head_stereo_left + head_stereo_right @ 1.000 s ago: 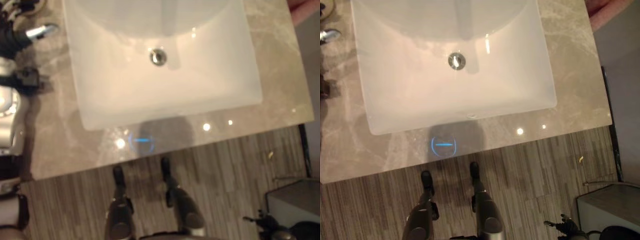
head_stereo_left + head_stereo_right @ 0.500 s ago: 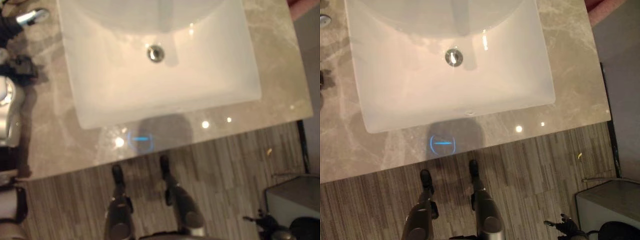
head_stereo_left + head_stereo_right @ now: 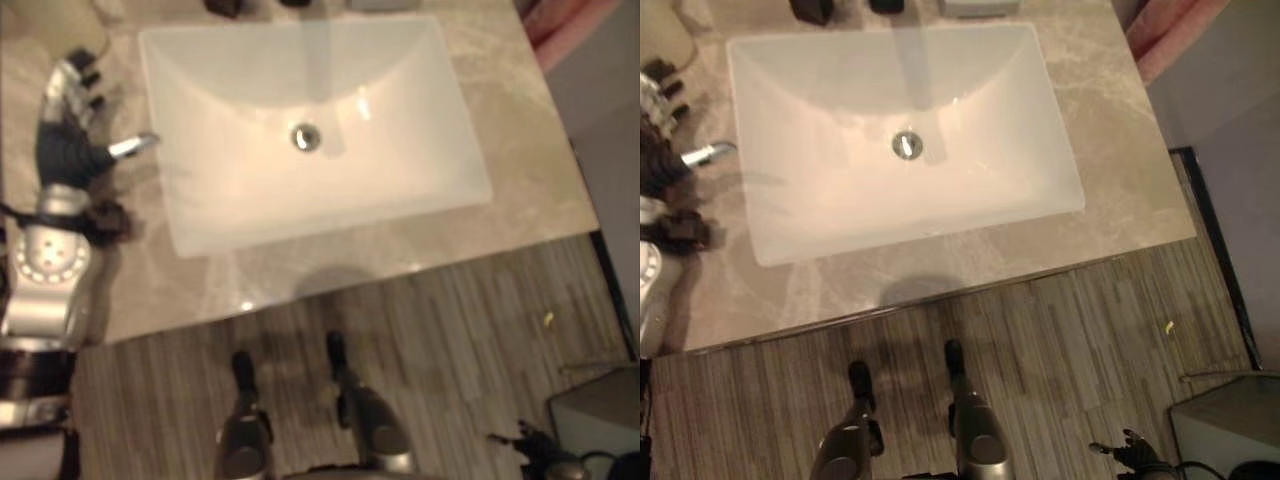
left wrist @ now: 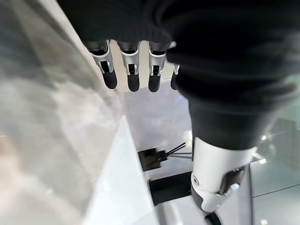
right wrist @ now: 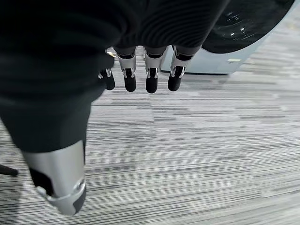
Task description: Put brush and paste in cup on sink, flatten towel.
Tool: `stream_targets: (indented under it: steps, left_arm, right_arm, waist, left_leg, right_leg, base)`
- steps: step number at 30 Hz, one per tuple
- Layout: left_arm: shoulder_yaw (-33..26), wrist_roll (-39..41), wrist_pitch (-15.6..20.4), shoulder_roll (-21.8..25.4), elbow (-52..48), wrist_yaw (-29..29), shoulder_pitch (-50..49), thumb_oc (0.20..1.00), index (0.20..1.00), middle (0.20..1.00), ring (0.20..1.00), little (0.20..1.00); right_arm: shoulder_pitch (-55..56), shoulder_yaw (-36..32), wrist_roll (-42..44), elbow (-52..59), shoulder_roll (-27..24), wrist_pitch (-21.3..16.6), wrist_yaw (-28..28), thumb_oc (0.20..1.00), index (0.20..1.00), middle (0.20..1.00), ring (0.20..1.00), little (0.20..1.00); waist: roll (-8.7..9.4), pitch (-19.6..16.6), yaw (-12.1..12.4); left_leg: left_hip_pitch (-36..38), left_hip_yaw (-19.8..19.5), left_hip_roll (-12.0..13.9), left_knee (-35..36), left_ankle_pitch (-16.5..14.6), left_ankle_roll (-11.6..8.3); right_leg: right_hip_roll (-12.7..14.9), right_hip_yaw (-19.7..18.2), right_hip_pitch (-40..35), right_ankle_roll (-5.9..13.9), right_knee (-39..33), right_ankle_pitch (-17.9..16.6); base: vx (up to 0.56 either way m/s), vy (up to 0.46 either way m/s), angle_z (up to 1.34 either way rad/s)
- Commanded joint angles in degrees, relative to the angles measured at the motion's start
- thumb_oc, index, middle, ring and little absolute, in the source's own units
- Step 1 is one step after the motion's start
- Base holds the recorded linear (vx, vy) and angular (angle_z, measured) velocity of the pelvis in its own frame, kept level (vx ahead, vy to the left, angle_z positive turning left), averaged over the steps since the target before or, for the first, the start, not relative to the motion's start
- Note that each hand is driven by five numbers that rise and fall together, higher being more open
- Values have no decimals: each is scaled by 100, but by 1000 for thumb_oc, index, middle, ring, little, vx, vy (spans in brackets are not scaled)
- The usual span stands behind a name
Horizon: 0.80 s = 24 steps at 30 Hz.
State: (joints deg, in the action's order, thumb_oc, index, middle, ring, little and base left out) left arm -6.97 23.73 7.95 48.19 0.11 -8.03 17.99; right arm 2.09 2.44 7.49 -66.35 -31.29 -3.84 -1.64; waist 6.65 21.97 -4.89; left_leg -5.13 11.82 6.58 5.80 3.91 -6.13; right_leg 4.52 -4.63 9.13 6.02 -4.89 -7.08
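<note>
A white rectangular sink (image 3: 330, 220) sits in a marble counter (image 3: 420, 255). My left hand (image 3: 62, 150) hovers over the counter just left of the sink, fingers (image 4: 133, 75) straight, thumb toward the rim, holding nothing. My right hand (image 5: 150, 77) hangs low over the striped floor, fingers relaxed and empty. A pink cloth (image 3: 1165, 35) lies past the counter's far right corner. Two small dark things (image 3: 812, 10) and a pale grey one (image 3: 980, 7) stand along the back edge behind the sink; I cannot tell what they are.
The drain (image 3: 305, 137) is in the middle of the basin. A grey appliance with a dark round door (image 5: 253, 23) stands on the floor to my right, its top at the lower right (image 3: 600, 410). The counter's front edge (image 3: 350, 290) runs just ahead of me.
The camera has tilted up toward the back of the counter, bringing the back edge and the pink cloth into view. My left hand stays beside the sink's left rim.
</note>
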Motion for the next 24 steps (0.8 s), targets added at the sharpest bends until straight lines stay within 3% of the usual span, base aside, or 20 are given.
stream_targets:
  steps: [1, 13, 24]
  left_arm:
    - [-94, -109, 36, -94, 323, 46, 5, 1000, 1000, 1000, 1000, 1000]
    - [-82, -134, -8, -149, 934, -86, 178, 1000, 1000, 1000, 1000, 1000]
    - [161, -64, 32, -37, 1493, -254, 1010, 1000, 1000, 1000, 1000, 1000]
  right_arm:
    - [-84, 96, 115, -516, -322, 117, 71, 1000, 1000, 1000, 1000, 1000]
    - [-164, 201, 34, -641, -484, 212, -8, 1000, 1000, 1000, 1000, 1000]
    - [-283, 348, 45, -621, -580, 212, -20, 1000, 1000, 1000, 1000, 1000]
  waist:
    - [-10, -415, 19]
    - [-71, -690, -27]
    - [-32, -561, -109]
  left_leg:
    - [44, -463, 30, -80, -398, 143]
    - [157, -432, 13, -80, -401, 137]
    - [-61, -513, 10, -80, -316, 137]
  right_leg:
    - [71, 168, -6, -21, -11, -58]
    - [68, 185, -105, -23, -11, -21]
    - [42, 192, 32, -42, -11, -60]
  base:
    - [0, 0, 0]
    - [0, 0, 0]
    - [0, 0, 0]
